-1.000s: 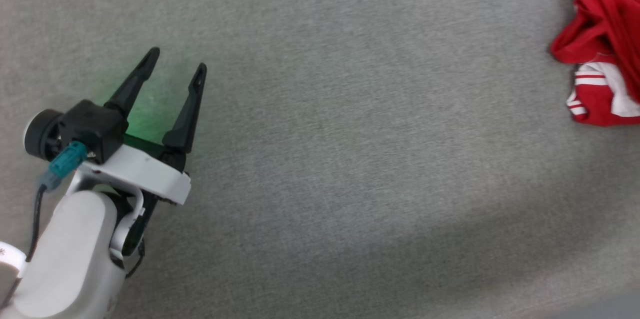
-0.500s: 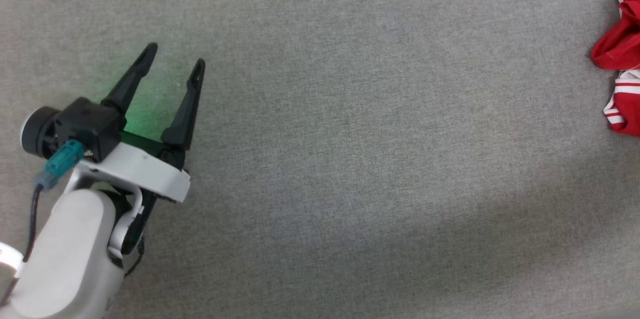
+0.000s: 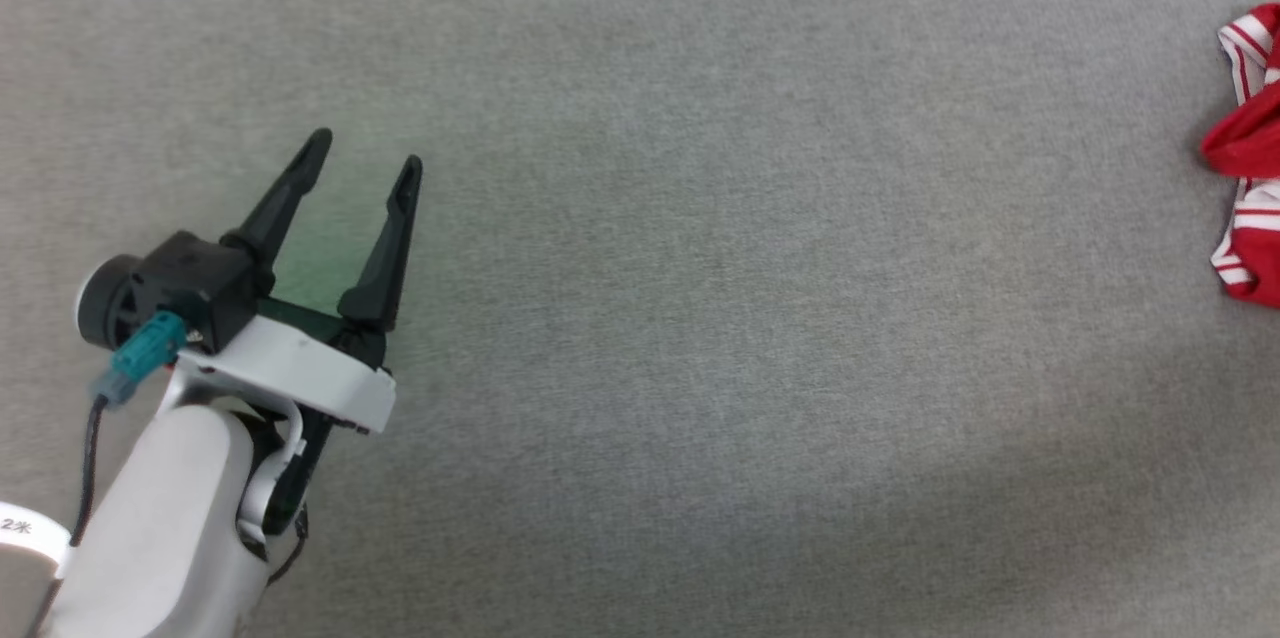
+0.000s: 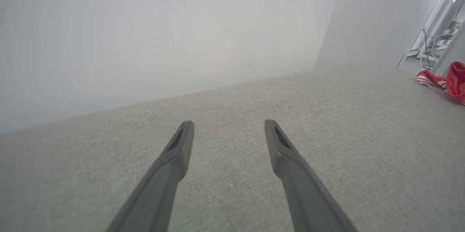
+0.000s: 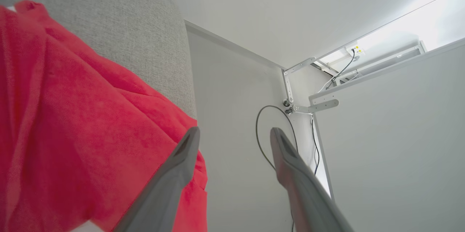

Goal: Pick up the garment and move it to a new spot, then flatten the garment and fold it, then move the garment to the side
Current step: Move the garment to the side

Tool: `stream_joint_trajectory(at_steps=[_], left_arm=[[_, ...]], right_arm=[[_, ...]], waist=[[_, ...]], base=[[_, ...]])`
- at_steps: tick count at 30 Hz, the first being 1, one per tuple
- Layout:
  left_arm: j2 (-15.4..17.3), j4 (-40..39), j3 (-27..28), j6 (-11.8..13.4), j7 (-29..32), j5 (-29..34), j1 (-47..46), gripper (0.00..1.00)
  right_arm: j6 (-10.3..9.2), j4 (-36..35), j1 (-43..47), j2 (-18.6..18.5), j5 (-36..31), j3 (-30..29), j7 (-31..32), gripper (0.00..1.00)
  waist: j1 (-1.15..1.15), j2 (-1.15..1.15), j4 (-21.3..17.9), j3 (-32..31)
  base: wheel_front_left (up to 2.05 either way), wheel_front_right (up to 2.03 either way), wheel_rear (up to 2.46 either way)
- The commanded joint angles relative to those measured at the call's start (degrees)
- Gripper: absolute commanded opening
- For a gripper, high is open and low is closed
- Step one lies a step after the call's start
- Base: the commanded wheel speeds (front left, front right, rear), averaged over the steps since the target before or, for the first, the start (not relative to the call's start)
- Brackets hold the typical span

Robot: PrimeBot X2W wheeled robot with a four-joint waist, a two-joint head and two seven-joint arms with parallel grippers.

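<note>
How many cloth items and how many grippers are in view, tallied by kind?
Red-and-white garment: 1, crumpled, cut off by the head view's edge
Grippers: 2, left gripper and right gripper, both with jaws apart
Total: 3

Head view down onto grey surface [image 3: 700, 318], left wrist low along it, right wrist close beside garment [image 5: 72, 134], shared by all

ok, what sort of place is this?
Probably an indoor lab or test room: a wide grey fabric-covered surface, plain white walls, and bare brackets with loose cables in a corner.
</note>
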Motion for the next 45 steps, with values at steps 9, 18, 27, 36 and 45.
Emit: stream_joint_trajectory(at_steps=[9, 18, 27, 36, 45], left_arm=[[-1.44, 2.21, 0.09, 0.45, -1.87, -1.23, 2.72, 1.00], [-2.54, 4.10, 0.72, 1.16, -2.96, -2.24, 7.23, 1.00], [-2.99, 4.84, 1.66, 1.93, -3.30, -3.27, 13.36, 1.00], [-3.04, 4.35, 3.57, 3.23, -3.45, -4.79, 20.61, 1.00], [-2.90, 3.19, 6.71, 5.54, -3.55, -5.79, 26.87, 1.00]], right_arm=[[-0.09, 0.59, 3.63, 1.51, -0.37, -5.66, -4.61, 1.00], [-0.09, 1.17, 10.23, 8.02, 3.42, -9.75, -8.37, 1.00], [-0.09, 1.23, 17.47, 15.32, 8.90, -11.07, -9.67, 1.00], [-0.09, -3.88, 25.56, 20.31, 13.55, -6.35, -10.09, 1.00], [-0.09, -17.43, 36.27, 21.40, 18.70, -2.80, -10.10, 1.00]], waist=[[0.00, 0.00, 4.67, -5.89], [0.00, 0.00, 7.59, -12.42], [0.00, 0.00, 10.02, -18.86], [0.00, 0.00, 11.66, -24.28], [0.00, 0.00, 12.66, -27.12]], base=[[0.00, 0.00, 0.00], [0.00, 0.00, 0.00], [0.00, 0.00, 0.00], [0.00, 0.00, 0.00], [0.00, 0.00, 0.00]])
